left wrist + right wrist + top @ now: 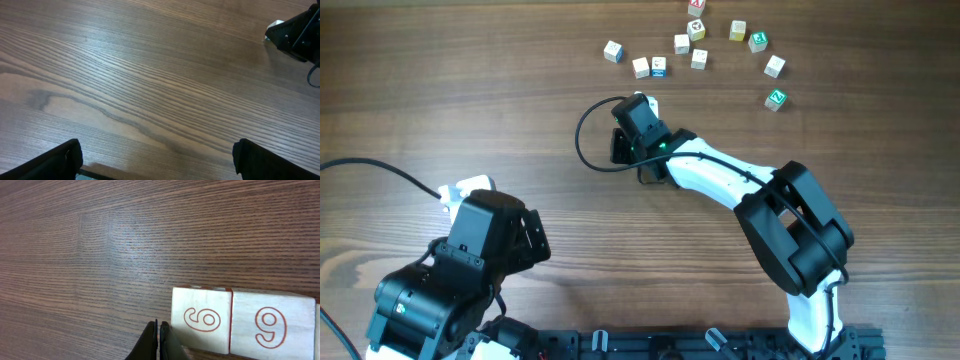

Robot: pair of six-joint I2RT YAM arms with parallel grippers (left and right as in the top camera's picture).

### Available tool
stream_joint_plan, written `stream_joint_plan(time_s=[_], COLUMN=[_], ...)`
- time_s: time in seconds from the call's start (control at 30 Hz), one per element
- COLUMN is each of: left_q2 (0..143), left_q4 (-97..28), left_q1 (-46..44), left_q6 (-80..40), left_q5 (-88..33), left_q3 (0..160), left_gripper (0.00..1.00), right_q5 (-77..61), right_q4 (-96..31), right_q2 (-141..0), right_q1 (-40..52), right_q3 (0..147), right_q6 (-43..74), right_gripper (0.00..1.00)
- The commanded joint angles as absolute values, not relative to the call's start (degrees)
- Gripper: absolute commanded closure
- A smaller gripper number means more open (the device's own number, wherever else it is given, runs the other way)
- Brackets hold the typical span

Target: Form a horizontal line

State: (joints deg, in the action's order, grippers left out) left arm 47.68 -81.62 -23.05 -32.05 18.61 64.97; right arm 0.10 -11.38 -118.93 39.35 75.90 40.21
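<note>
Two white cubes sit edge to edge in a short row, the left one (201, 318) marked with a red 6 and the right one (272, 322) with a red 9. From overhead the same pair is the left cube (640, 67) and the right cube (660, 66). My right gripper (159, 330) is shut and empty, its tips low over the table, close against the left cube's near left corner. Seen from overhead, that gripper (641, 100) lies over the pair. My left gripper (160, 162) is open over bare wood at the table's near left (468, 192).
Several loose cubes lie scattered behind and to the right of the pair, among them one at the left (612, 51), one close on the right (699, 58) and a green-faced one (776, 99). A black cable (582, 135) loops left of the right wrist.
</note>
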Motion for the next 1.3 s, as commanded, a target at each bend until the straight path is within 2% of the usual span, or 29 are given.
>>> stream_joint_plan(time_s=[0.0,0.27,0.5,0.63,0.73,0.87,1.1,1.27], left_q2=[47.6,47.6,47.6,47.6,47.6,47.6,47.6,47.6], left_q4=[-81.6,-81.6,-81.5,-81.5,-81.6,-81.6,-81.6,-81.5], left_q1=[-22.6,-22.6,-22.6,-22.6,-22.6,-22.6,-22.6,-22.6], left_q6=[-32.7,-32.7,-32.6,-32.7,-32.7,-32.7,-32.7,-32.7], left_q5=[19.6,19.6,19.6,19.6,19.6,19.6,19.6,19.6], left_q3=[64.7,64.7,64.7,64.7,64.7,64.7,64.7,64.7], left_gripper=[0.0,0.0,0.0,0.0,0.0,0.0,0.0,0.0], right_q5=[0.0,-5.3,12.3,12.2,10.9,10.9,8.9,7.7], right_q4=[-10.9,-9.2,-26.6,-39.7,-45.3,-42.6,-29.8,-24.6], right_q2=[-119.8,-118.4,-111.2,-111.1,-111.2,-111.2,-111.2,-111.2], right_q1=[39.7,39.7,38.9,36.4,36.3,36.3,36.3,36.3], right_q3=[76.2,80.6,87.9,87.7,87.0,81.0,70.2,68.0], right_q6=[39.0,37.5,39.4,45.8,46.4,45.9,46.6,46.5], right_gripper=[0.95,0.95,0.95,0.96,0.96,0.96,0.96,0.96])
